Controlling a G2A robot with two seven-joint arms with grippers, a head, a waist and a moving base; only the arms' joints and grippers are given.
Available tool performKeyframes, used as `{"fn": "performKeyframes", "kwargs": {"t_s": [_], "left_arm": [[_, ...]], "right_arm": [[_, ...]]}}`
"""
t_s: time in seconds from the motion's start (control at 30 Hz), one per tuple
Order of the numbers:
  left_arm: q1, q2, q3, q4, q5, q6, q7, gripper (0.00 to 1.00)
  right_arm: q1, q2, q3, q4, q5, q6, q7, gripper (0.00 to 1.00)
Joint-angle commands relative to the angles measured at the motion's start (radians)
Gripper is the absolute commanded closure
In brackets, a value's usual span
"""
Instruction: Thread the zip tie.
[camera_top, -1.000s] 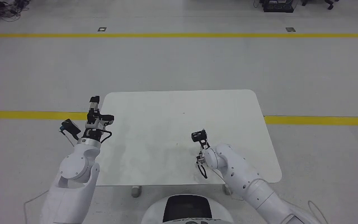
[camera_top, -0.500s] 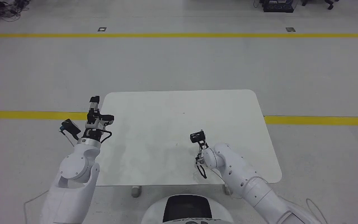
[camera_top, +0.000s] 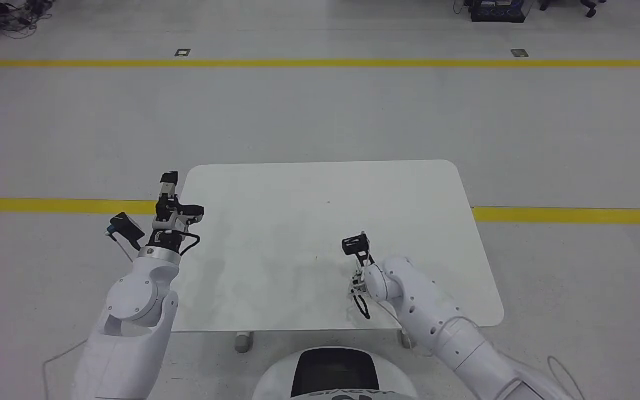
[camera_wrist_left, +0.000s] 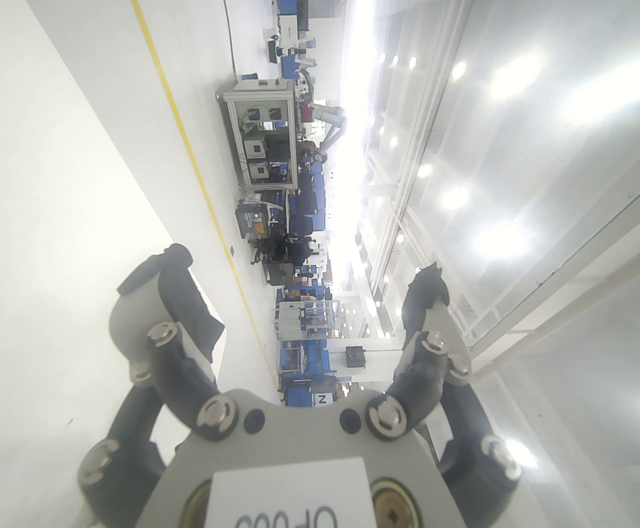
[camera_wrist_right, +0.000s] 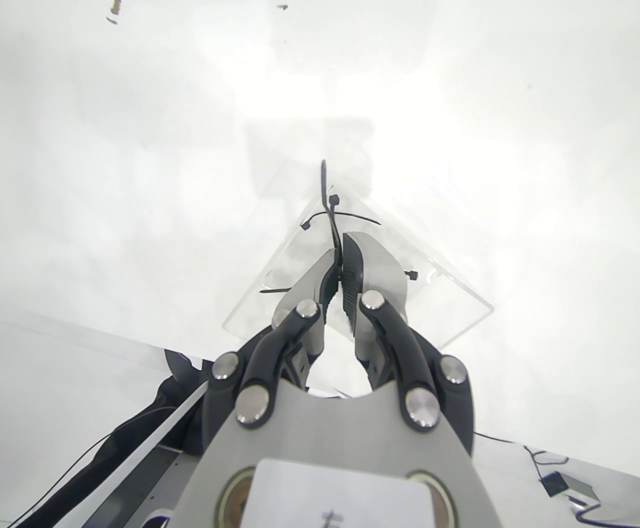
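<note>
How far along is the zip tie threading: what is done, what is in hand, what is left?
Done: the right pincer is shut on one black zip tie over the clear tray. In hand: just that grip; the left pincer is open, empty, at the left edge of the table. Left: the threading itself; no closed loop shows.

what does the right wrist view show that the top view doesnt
Right wrist view: the right gripper shut on a black zip tie, over a clear tray holding loose zip ties.
Top view: the left gripper by the white table's left edge, and yellow floor lines.
Both: the white table and the right arm.
</note>
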Motion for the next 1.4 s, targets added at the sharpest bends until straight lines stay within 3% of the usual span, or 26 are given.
{"fn": "performKeyframes", "kwargs": {"t_s": [0.0,0.3,0.6,0.8,0.93,1.3,1.37], "left_arm": [[0.0,0.0,0.0,0.0,0.0,0.0,0.0,0.0],[0.0,0.0,0.0,0.0,0.0,0.0,0.0,0.0],[0.0,0.0,0.0,0.0,0.0,0.0,0.0,0.0],[0.0,0.0,0.0,0.0,0.0,0.0,0.0,0.0],[0.0,0.0,0.0,0.0,0.0,0.0,0.0,0.0],[0.0,0.0,0.0,0.0,0.0,0.0,0.0,0.0],[0.0,0.0,0.0,0.0,0.0,0.0,0.0,0.0]], "right_arm": [[-0.005,0.001,0.004,-0.01,-0.007,0.002,0.003,1.0],[-0.039,0.012,0.031,-0.084,-0.046,0.01,0.028,1.0],[-0.118,0.038,0.112,-0.226,-0.065,-0.004,0.035,1.0],[-0.181,0.056,0.198,-0.328,-0.004,-0.057,0.012,1.0],[-0.221,0.07,0.267,-0.42,0.075,-0.138,0.02,1.0],[-0.226,0.073,0.279,-0.429,0.085,-0.15,0.025,1.0],[-0.227,0.072,0.279,-0.424,0.089,-0.152,-0.026,1.0]]}}
